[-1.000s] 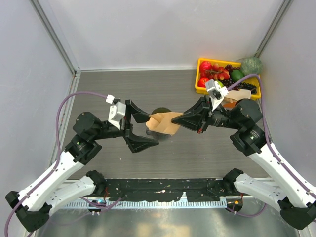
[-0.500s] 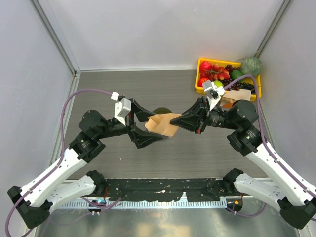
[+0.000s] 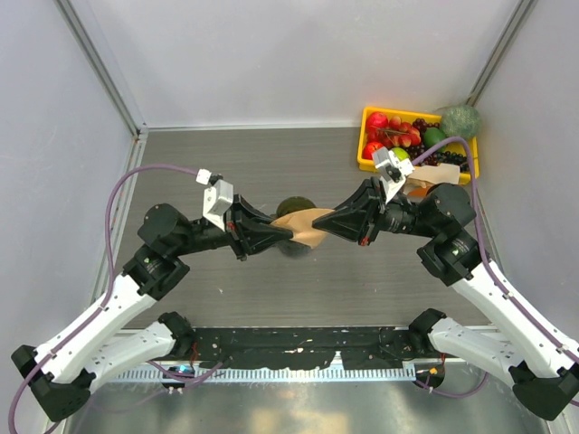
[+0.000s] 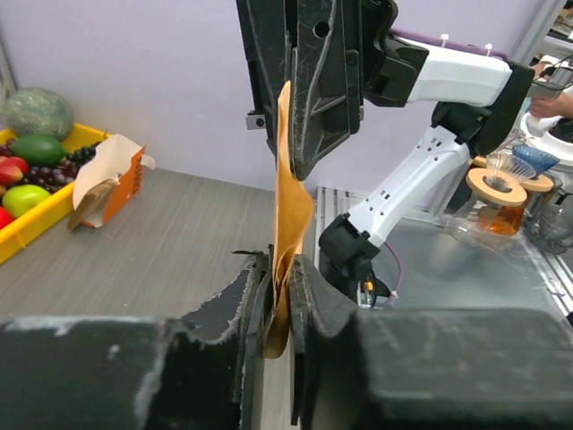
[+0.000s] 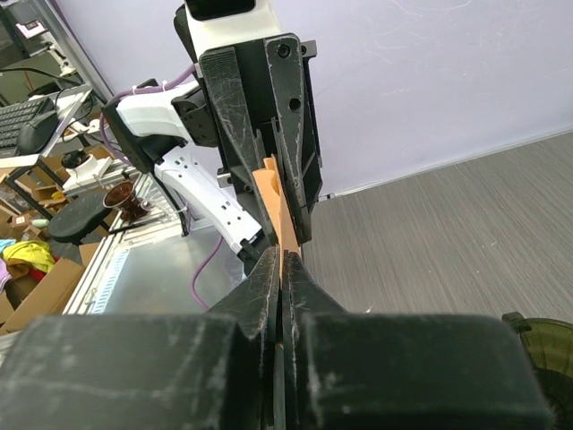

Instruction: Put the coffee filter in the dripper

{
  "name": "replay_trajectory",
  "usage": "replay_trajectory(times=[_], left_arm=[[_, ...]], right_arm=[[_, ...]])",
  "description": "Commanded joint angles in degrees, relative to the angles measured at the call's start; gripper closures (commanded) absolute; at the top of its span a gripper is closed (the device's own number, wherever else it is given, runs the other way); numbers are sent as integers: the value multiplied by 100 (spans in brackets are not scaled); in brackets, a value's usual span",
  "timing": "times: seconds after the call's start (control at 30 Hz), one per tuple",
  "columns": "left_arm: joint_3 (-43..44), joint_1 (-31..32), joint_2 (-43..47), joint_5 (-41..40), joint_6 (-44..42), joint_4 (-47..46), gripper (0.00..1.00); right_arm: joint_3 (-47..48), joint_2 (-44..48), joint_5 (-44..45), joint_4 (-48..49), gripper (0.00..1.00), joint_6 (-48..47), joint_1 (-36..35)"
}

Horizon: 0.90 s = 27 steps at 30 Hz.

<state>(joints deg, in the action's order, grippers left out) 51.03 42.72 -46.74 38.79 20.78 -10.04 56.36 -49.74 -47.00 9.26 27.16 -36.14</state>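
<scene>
The coffee filter [image 3: 305, 225], a tan paper piece, hangs in the air above the middle of the table, pinched from both sides. My left gripper [image 3: 288, 237] is shut on its left edge; in the left wrist view the paper [image 4: 291, 193] stands upright and crumples between the jaws of the left gripper [image 4: 279, 265]. My right gripper [image 3: 319, 223] is shut on the filter's right edge, and in the right wrist view the filter [image 5: 273, 199] runs edge-on out of the right gripper [image 5: 283, 256]. The dripper [image 3: 296, 205], dark and round, sits on the table just behind the filter, partly hidden by it; its rim [image 5: 544, 337] shows at the lower right.
A yellow tray [image 3: 365, 152] of fruit stands at the back right, with a green melon [image 3: 461, 120] beside it. A small torn carton [image 3: 425, 175] lies in front of the tray. Grey walls close in the table on three sides.
The left gripper moved right and its open jaws closed on the filter's left edge. The right gripper kept its hold and barely moved.
</scene>
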Motion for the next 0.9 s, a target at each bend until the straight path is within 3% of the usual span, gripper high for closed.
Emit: replay_trajectory(times=[0.0, 0.13, 0.33, 0.37, 0.4, 0.43, 0.47, 0.5, 0.73, 0.87], left_arm=[[30, -62, 121, -99, -12, -288, 83], [13, -97, 139, -55, -30, -261, 100], [-49, -124, 192, 77, -118, -217, 100], [-40, -124, 192, -19, -39, -200, 100], [-14, -124, 174, -98, 31, -208, 100], [12, -124, 148, -169, 58, -217, 100], [74, -124, 113, -248, 102, -209, 100], [135, -132, 86, -336, 146, -182, 100], [364, -141, -107, -485, 445, -147, 100], [399, -141, -151, -618, 682, -130, 100]], right_arm=[[147, 104, -72, 103, 95, -70, 28], [130, 139, -72, 41, 95, -123, 46], [244, 131, -72, -169, 95, -333, 54], [253, 131, -37, -222, 70, -430, 54], [227, 148, -37, -240, 53, -465, 63], [200, 157, -37, -249, 24, -570, 55], [113, 183, -63, -266, 10, -615, 46], [60, 201, -124, -240, 3, -720, 37], [-599, 184, -55, 93, 2, -1002, -138], [-635, -1, 51, 392, 16, -1028, -271]])
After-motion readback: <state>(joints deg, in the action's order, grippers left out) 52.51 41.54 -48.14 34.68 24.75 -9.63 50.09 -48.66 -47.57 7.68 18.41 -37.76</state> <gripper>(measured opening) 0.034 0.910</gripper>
